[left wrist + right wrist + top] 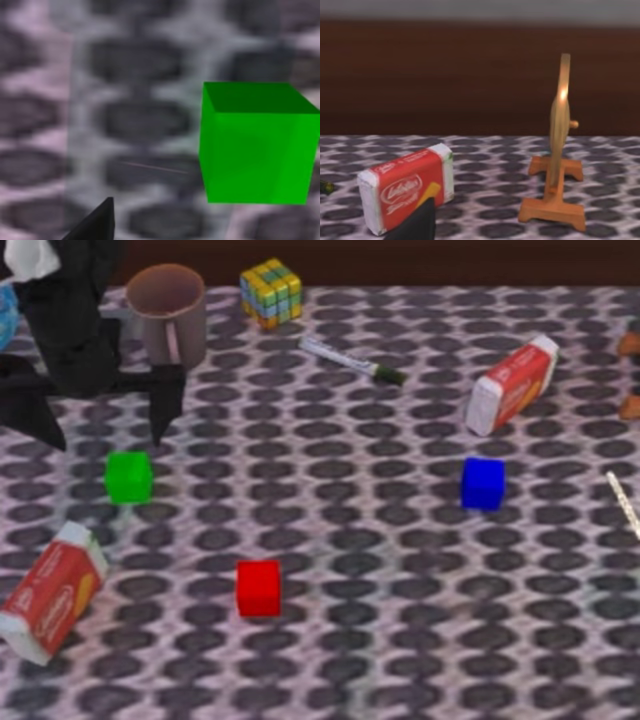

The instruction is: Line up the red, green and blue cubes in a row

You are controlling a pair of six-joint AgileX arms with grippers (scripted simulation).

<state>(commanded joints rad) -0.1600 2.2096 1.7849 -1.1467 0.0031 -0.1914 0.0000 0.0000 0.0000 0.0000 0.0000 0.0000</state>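
The green cube (129,477) sits at the table's left, the red cube (258,587) near the front middle, and the blue cube (482,483) to the right. All three rest apart on the patterned cloth. My left gripper (100,420) hovers just behind the green cube, open, with its dark fingers (165,405) spread wide and nothing between them. In the left wrist view the green cube (257,145) lies close, off to one side of a fingertip (100,222). My right gripper is outside the top view; its wrist view shows one fingertip (420,220) standing alone, and it reads as open.
A mug (168,315) and a multicoloured puzzle cube (271,292) stand at the back left. A marker (350,360) lies behind the middle. Red-and-white cartons lie at right (512,385) and front left (50,595). A wooden stand (557,165) is at the far right.
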